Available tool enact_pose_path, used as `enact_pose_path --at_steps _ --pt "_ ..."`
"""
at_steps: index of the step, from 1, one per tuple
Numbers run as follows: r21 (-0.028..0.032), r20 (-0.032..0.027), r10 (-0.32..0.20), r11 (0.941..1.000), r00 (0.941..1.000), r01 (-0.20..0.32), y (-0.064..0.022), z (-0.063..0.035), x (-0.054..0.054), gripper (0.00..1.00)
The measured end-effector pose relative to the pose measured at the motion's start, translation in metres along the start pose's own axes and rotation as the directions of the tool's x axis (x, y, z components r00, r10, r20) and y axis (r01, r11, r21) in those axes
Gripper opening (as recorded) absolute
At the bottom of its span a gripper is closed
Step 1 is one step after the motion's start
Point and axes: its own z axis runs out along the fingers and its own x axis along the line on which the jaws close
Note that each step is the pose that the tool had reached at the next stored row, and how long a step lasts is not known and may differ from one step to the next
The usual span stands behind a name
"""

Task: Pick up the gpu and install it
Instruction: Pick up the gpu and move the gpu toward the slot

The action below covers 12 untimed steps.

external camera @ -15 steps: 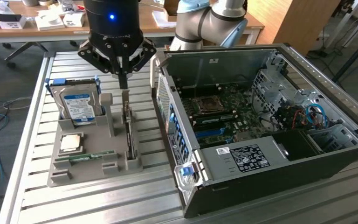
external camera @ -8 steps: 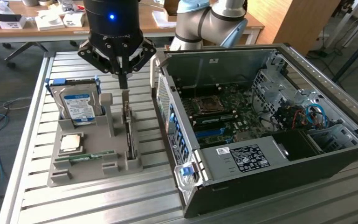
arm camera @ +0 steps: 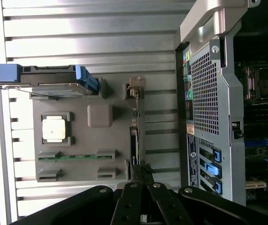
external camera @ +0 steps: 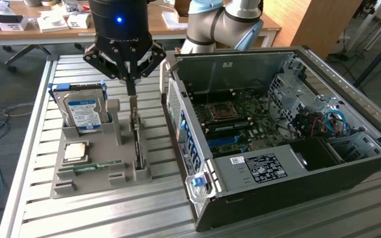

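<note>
Gripper (external camera: pixel 132 90) shut on nothing above top edge of gpu (external camera: pixel 137 141), straight below it; card stands on edge in grey tray (external camera: pixel 97 179), long axis running alongside open case (external camera: pixel 296 193).

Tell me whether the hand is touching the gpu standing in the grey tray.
Not touching. In the wrist view the hand is shut on nothing above the edge of the gpu, and in the exterior view its tips are just above the card's end.
</note>
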Motion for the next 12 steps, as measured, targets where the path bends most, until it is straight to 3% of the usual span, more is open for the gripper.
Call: enact_pose_path --at_steps 12 --pt "0.0 0.0 0.0 1.0 1.0 0.0 0.0 0.0 0.0 0.11"
